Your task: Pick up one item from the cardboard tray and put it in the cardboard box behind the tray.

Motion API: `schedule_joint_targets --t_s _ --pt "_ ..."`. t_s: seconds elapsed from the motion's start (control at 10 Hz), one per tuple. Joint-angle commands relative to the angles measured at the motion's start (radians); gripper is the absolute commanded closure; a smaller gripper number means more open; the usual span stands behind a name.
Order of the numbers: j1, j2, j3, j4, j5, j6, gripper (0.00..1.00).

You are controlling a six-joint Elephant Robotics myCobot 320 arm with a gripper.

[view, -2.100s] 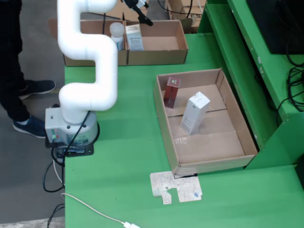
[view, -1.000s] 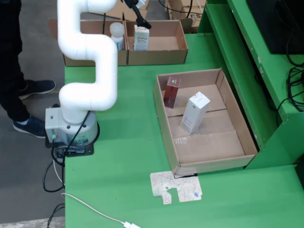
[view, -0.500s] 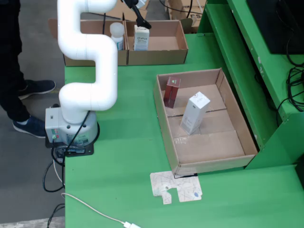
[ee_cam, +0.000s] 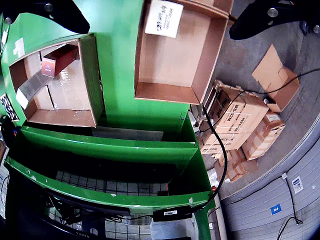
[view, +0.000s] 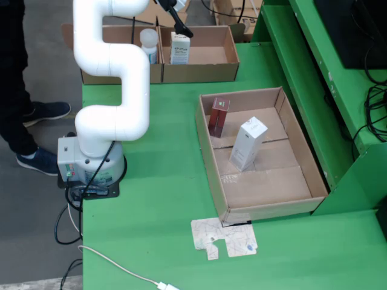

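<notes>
mostly unreadable: white carton in cardboard box, print illegible.

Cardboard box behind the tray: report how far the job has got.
Done, it seems: a white carton stands inside the cardboard box, also seen from above in the wrist view. In hand: nothing visibly; the tool hangs just above that carton, its jaws too small to read. Left: pulling the arm clear. A red box and a white box sit in the tray.

White carton stands in the cardboard box; hand above.
</notes>
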Motion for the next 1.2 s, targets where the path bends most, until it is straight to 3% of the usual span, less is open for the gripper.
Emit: schedule_joint_targets --t_s 0.0,1.1 --pt "-0.046 0.086 0.024 -0.050 0.014 -0.040 0.00" --pt "-0.204 0.208 0.024 -0.192 0.127 -0.137 0.00"
